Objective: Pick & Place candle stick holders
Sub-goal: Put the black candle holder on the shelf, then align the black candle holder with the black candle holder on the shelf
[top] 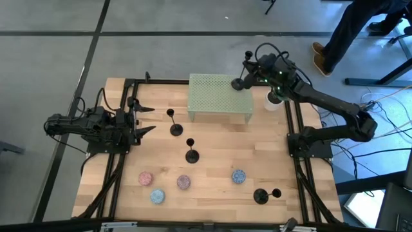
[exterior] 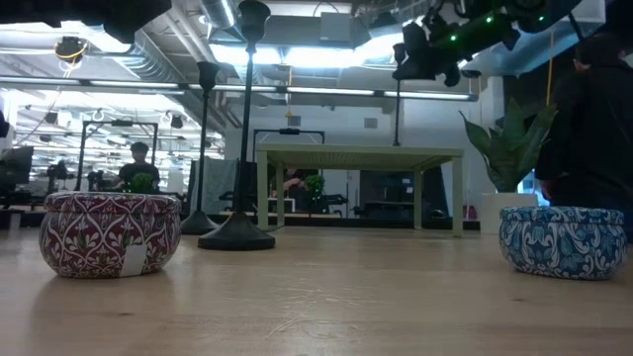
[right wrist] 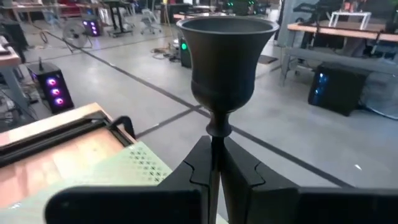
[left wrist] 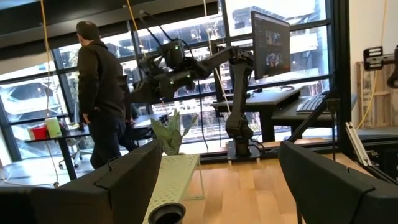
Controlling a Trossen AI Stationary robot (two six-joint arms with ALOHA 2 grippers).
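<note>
Black metal, one candle stick holder point(right wrist: 225, 68) is clamped by its thin stem between the closed fingers of the right gripper point(top: 248, 76) above the green perforated stand point(top: 219, 96), presumably for placing, while the left gripper point(top: 138, 119) waits open-fingered at the desk point(top: 212, 174) edge.

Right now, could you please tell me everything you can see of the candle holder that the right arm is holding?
The held holder is black, matte, metal-looking. Its bell-shaped cup tops a thin stem with a small knob under the cup. The right gripper has its jaws shut on the stem just below that knob, and the holder stands upright. From above it hangs over the right back corner of the pale green perforated stand. Its base is hidden in the wrist view; nothing else touches it.
</note>
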